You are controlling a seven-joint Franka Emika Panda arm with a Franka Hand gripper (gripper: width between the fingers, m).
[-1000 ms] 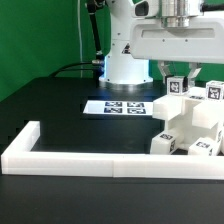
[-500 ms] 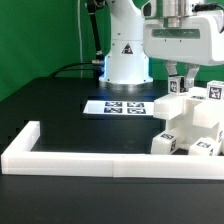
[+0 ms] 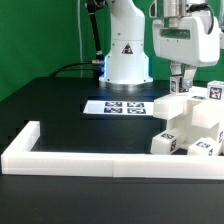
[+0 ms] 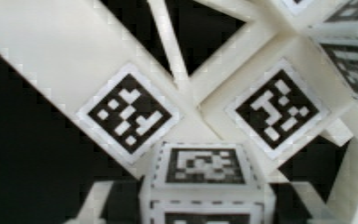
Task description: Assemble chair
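My gripper [image 3: 180, 84] hangs at the exterior view's right, shut on a small white chair part [image 3: 177, 88] that carries a black-and-white tag. Right below it a cluster of white tagged chair parts [image 3: 192, 128] rests on the black table. In the wrist view the held part [image 4: 202, 175] fills the gap of my gripper [image 4: 204, 198], and a finger [image 4: 101, 198] shows on each side of it. Beyond it lie two slanted white pieces, each with a diamond-set tag [image 4: 131, 110] [image 4: 274, 105]. Whether the held part touches the cluster is hidden.
A low white fence [image 3: 60, 156] runs along the table's front and turns back at the exterior view's left. The marker board [image 3: 122, 106] lies flat in front of the arm's white base [image 3: 125, 55]. A green wall stands behind.
The hand has turned about its upright axis, staying shut on the small tagged part. The chair parts below have not moved.
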